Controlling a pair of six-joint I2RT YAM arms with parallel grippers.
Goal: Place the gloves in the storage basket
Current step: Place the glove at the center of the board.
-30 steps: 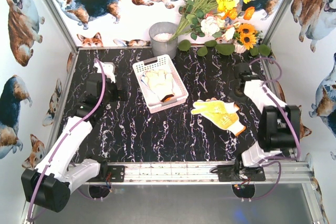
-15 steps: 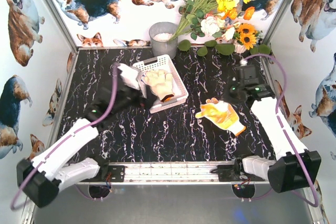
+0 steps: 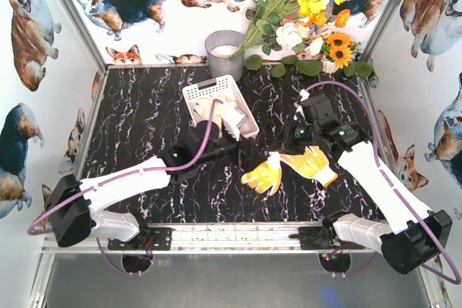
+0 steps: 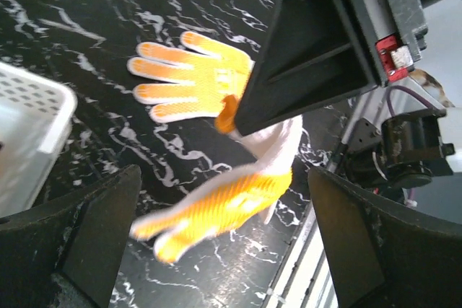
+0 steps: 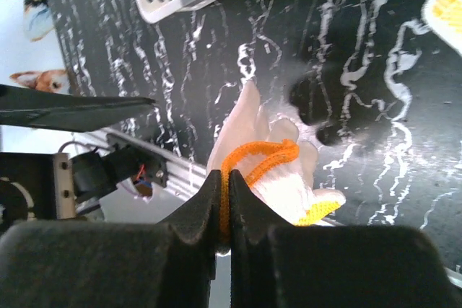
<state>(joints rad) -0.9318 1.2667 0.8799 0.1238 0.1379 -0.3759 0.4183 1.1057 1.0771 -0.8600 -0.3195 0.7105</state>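
Note:
A yellow glove (image 3: 263, 175) with an orange cuff hangs above the table at the middle front. My right gripper (image 3: 279, 158) is shut on that cuff (image 5: 249, 160). My left gripper (image 3: 249, 158) stands wide open beside it, and in the left wrist view the dangling glove (image 4: 224, 207) hangs between the spread fingers (image 4: 86, 236), apart from both. A second yellow glove (image 3: 312, 163) lies flat on the table to the right. The white storage basket (image 3: 245, 117) sits behind, with a cream glove (image 3: 216, 110) inside it.
A grey round pot (image 3: 225, 52) and a bunch of flowers (image 3: 303, 5) stand at the back edge. The metal rail (image 3: 238, 236) runs along the near edge. Corgi-printed walls close in both sides.
My right arm swung in, shut on one yellow glove and lifted it leftward off the other. My left arm swept from the left side past the basket to the middle.

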